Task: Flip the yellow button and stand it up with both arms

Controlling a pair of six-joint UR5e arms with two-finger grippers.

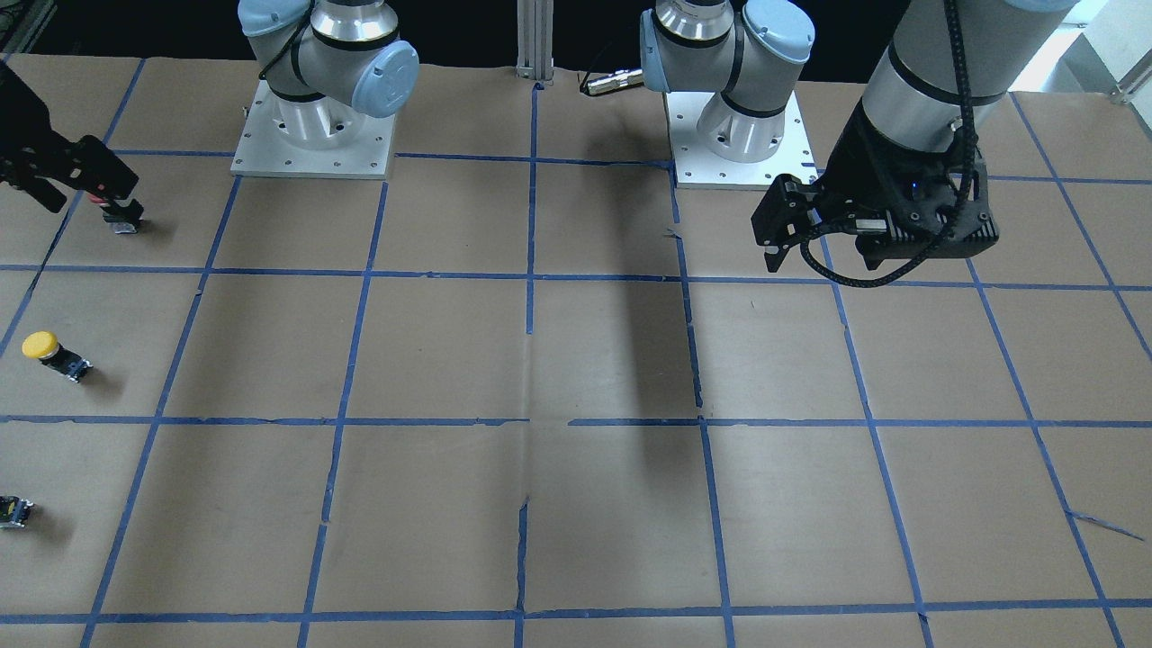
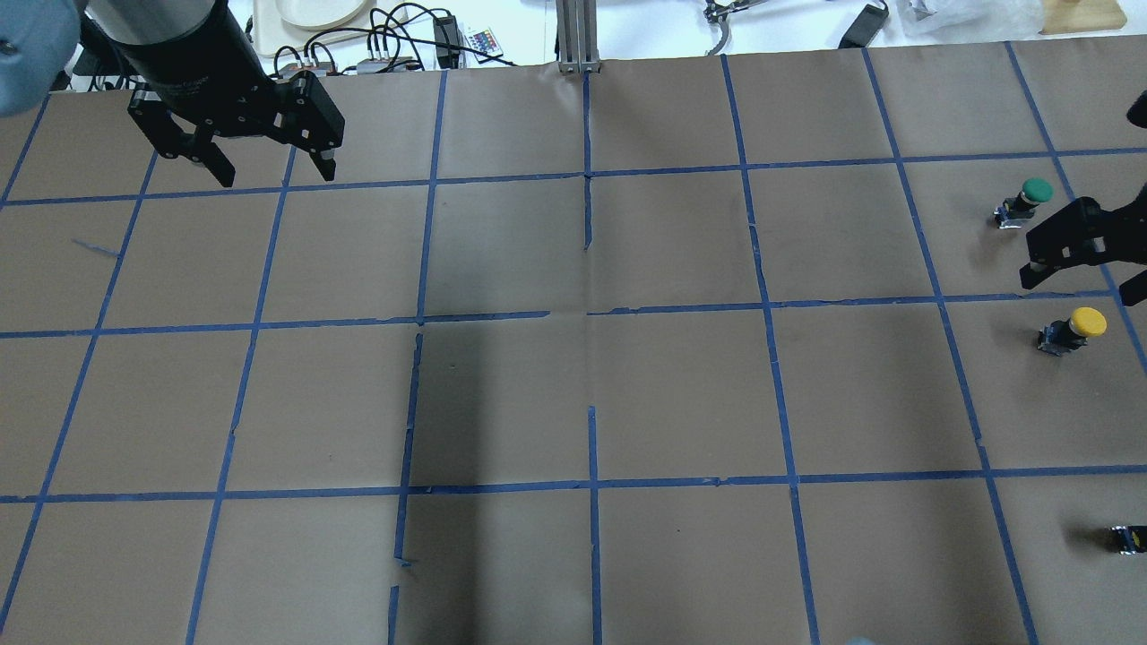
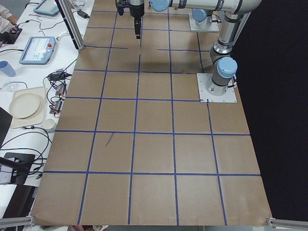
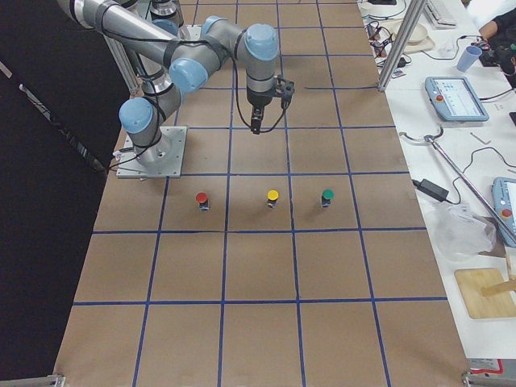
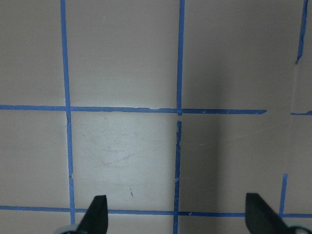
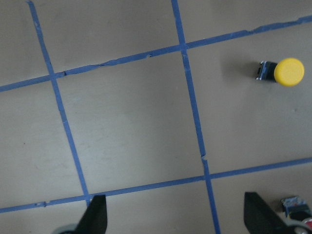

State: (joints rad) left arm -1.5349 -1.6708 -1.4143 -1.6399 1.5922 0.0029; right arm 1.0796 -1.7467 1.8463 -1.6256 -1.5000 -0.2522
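Observation:
The yellow button (image 2: pixel 1075 327) appears to stand cap up on the brown paper at the robot's far right. It also shows in the front view (image 1: pixel 49 353), the right side view (image 4: pixel 272 197) and the right wrist view (image 6: pixel 282 72). My right gripper (image 2: pixel 1080 282) is open and empty, hovering above the table a little nearer the robot than the button. Its fingertips (image 6: pixel 97 214) stand wide apart. My left gripper (image 2: pixel 273 175) is open and empty, high over the table, just left of its middle; its fingertips (image 5: pixel 97 214) show only paper between them.
A red-capped button (image 4: pixel 201 199) stands in line with the yellow and green ones, near the robot's side. Blue tape lines grid the paper. Cables, a plate and tablets lie on the white bench beyond the far edge (image 2: pixel 358 36).

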